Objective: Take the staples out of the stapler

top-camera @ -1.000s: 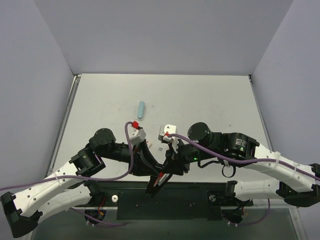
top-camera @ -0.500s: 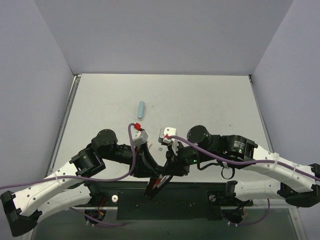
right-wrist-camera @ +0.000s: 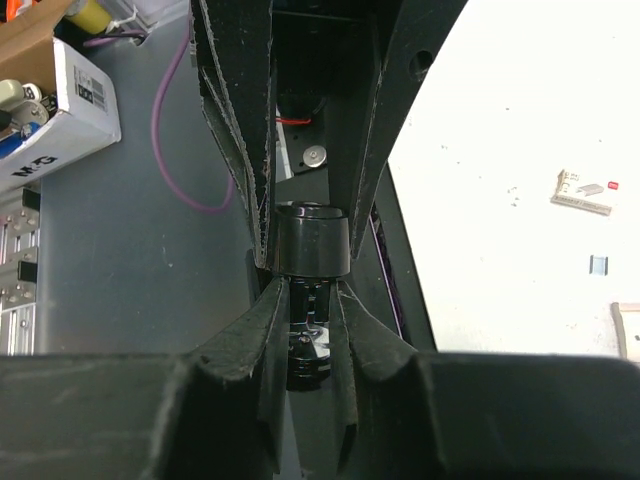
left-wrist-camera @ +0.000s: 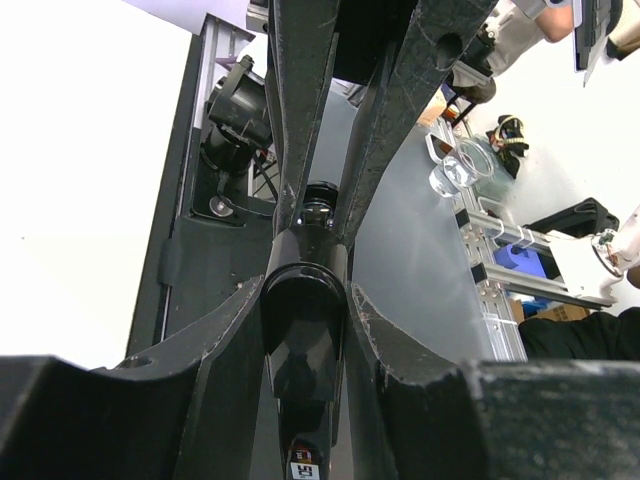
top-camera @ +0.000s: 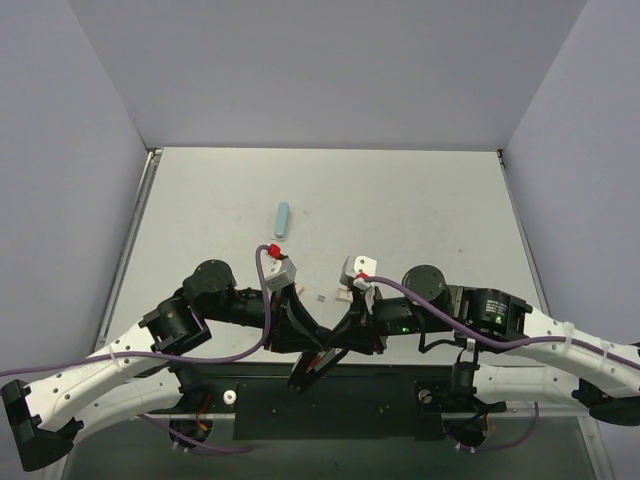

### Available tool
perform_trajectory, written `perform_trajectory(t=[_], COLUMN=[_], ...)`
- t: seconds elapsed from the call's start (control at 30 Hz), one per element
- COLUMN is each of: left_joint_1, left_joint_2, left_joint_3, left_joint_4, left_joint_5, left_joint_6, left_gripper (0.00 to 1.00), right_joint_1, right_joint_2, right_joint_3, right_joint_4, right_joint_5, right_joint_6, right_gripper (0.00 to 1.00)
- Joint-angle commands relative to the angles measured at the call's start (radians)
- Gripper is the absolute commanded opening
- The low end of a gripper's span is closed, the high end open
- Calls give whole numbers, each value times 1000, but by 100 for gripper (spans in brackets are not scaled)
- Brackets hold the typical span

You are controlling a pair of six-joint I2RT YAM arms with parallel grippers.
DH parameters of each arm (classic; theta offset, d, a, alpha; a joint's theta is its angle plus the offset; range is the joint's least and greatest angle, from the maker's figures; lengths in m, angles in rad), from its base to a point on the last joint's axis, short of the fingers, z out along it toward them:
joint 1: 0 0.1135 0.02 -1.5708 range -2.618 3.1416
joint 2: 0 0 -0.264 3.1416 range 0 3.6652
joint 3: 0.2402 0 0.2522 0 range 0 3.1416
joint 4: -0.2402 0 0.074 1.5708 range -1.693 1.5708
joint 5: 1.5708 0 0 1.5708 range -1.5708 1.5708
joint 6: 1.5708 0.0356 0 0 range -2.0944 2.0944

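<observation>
since a second earlier the right arm had pulled back toward the right side of the table, its wrist and elbow sitting farther right and a little closer to the near edge. the left arm had hardly shifted, and the stapler had stayed where it was.

the stapler was held in the air above the middle of the table's near edge, tilted and jutting out past that edge over the dark base plate, with a red part showing along its side. both grippers met on it from opposite ends.

the left gripper was clamped on the stapler's thick, glossy, rounded black end. that end filled the gap between its fingers, which touched it on both sides.

the right gripper faced it head-on. its jaws stood narrow, pinched on a slim part of the stapler just beyond that rounded end, with a silvery glint showing in the slit between them. from the right wrist the left gripper's fingers rose as two long dark bars around the black end.

farther out, a light-blue bar lay toward the middle of the table, well apart from the grippers. a few small pale staple bits sat on the table just beyond the two wrists.
</observation>
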Motion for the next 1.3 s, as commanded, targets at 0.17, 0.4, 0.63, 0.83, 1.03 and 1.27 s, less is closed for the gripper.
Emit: perform_trajectory(t=[0.17, 0.4, 0.63, 0.83, 1.03, 1.27], left_joint_1=[14, 14, 14, 14, 14, 14], left_joint_2=[-68, -84, -97, -100, -93, -77], left_joint_3=[92, 83, 83, 84, 83, 104], left_joint_4=[155, 180, 200, 218, 237, 243], left_joint_5=[-119, -146, -184, -195, -211, -227], left_joint_6=[-9, -12, -15, -20, -12, -2], left_gripper=[0, 0, 0, 0, 0, 0], right_joint_1=[18, 18, 18, 17, 18, 18], right_joint_2=[-97, -135, -159, -179, -192, -195], right_joint_3=[-102, -169, -228, -276, -310, -351], right_joint_4=[-131, -95, -46, -13, 17, 50], right_joint_5=[-45, -57, -60, -74, -81, -86], right_joint_6=[31, 56, 79, 96, 108, 123], right_gripper=[0, 0, 0, 0, 0, 0])
